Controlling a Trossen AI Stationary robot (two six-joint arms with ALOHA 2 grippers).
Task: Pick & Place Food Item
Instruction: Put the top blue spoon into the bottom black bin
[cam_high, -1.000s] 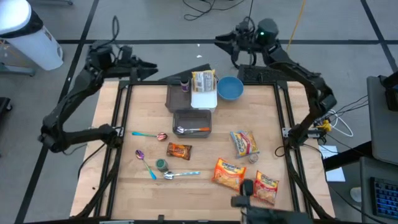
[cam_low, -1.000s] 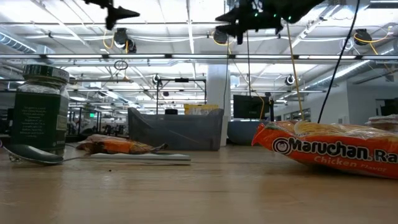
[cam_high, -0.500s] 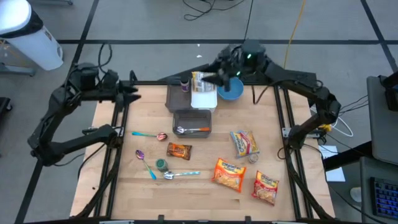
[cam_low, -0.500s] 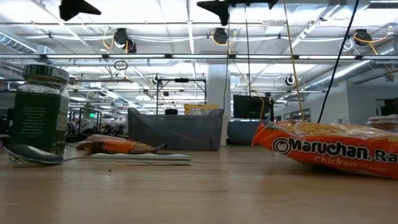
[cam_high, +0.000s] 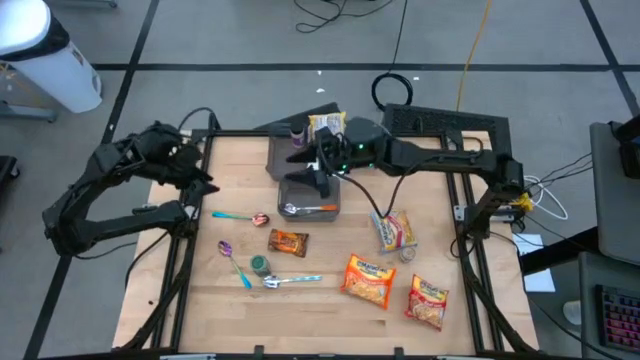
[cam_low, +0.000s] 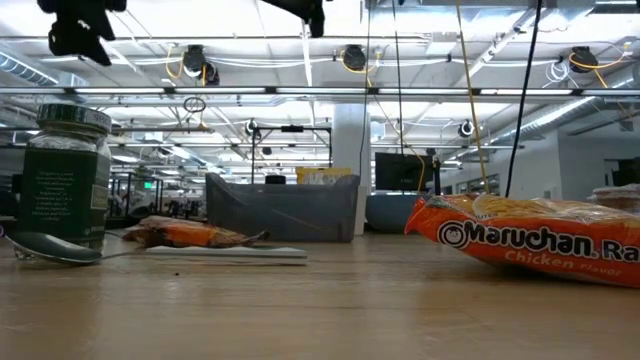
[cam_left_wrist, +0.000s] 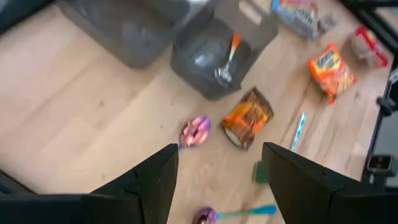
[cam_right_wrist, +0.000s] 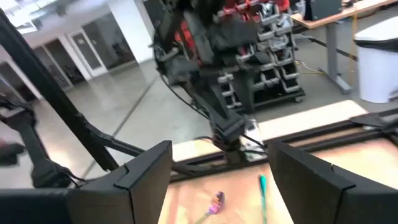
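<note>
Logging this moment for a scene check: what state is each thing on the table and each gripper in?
Left gripper: open, empty, over the table's left edge.
Right gripper: open, empty, above the grey bins.
Front grey bin: upright, holds a spoon.
Green jar: upright, lid on.
Ramen packet: lying flat, sealed.
Blue bowl: upright.

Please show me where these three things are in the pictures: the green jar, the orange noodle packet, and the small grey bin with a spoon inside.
Green jar (cam_low: 66, 178): low view, on the middle of its label.
Orange noodle packet (cam_low: 530, 240): low view, on the printed front.
Small grey bin (cam_high: 309, 182): high view, on its far rim.
</note>
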